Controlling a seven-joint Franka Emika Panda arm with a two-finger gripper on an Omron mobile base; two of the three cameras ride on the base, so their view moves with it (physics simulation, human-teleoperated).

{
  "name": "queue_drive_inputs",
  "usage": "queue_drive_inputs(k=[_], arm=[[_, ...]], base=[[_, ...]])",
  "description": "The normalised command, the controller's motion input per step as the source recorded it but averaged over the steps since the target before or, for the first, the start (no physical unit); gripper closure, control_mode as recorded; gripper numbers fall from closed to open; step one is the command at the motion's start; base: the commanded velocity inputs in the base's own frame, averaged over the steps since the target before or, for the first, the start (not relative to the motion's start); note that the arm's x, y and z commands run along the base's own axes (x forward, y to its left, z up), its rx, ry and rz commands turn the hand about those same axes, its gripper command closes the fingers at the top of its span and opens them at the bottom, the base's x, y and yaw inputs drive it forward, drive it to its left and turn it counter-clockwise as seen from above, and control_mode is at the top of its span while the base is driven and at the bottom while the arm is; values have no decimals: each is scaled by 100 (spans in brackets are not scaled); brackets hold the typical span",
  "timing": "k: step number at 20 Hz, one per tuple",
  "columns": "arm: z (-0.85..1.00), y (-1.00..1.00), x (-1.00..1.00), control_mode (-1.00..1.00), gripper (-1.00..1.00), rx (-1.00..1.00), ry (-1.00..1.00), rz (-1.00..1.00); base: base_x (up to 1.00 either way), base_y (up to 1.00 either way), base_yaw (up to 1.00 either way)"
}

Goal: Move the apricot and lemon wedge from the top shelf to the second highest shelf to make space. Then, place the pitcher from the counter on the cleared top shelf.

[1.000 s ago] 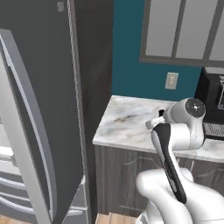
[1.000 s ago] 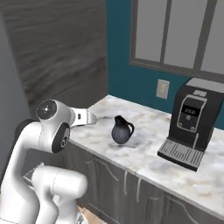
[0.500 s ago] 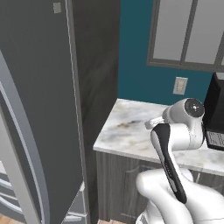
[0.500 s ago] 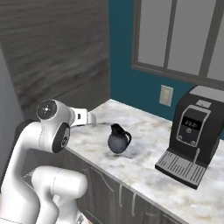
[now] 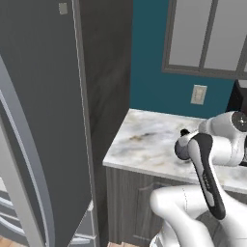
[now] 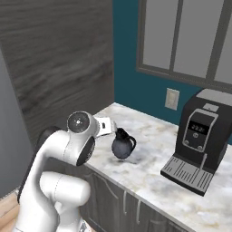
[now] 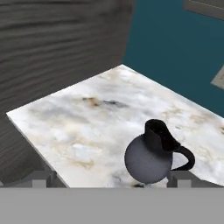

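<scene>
While the pitcher [image 6: 122, 144] stands upright on the counter [image 6: 149, 168], the gripper [image 7: 111, 180] hangs just short of it with its jaws spread wide and nothing between them; the two dark fingertips [image 7: 43, 177] rise at either side of the hand view's bottom, and the jug's round belly sits between them but farther off, apart from both. In that hand view the dark glossy pitcher [image 7: 153, 155] is near the counter's front edge, its spout toward the top of the picture and its looped handle pointing right, over the white and grey marbled slab [image 7: 87, 127]. From the right base view the jug lies close to the counter's left end, well apart from a black coffee machine [image 6: 199, 147] that stands toward the right end; the machine's small display carries pale marks too small to read. A white wall outlet [image 6: 171, 99] is set in the teal wall [image 6: 131, 68] behind the counter, under a grey-framed window. In the left base view a tall dark grey refrigerator [image 5: 43, 120] stands just beside the counter's left end [image 5: 144, 144], and a small pale square tag near its top shows no legible writing. No brand name can be made out anywhere.
</scene>
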Motion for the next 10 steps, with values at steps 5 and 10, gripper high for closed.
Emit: queue_drive_inputs(k=[5, 10], arm=[[0, -62, 0, -100, -100, 0, 4, 15], [-6, -57, 5, -100, -100, 0, 4, 18]], base=[[0, 0, 0], [0, 0, 0]])
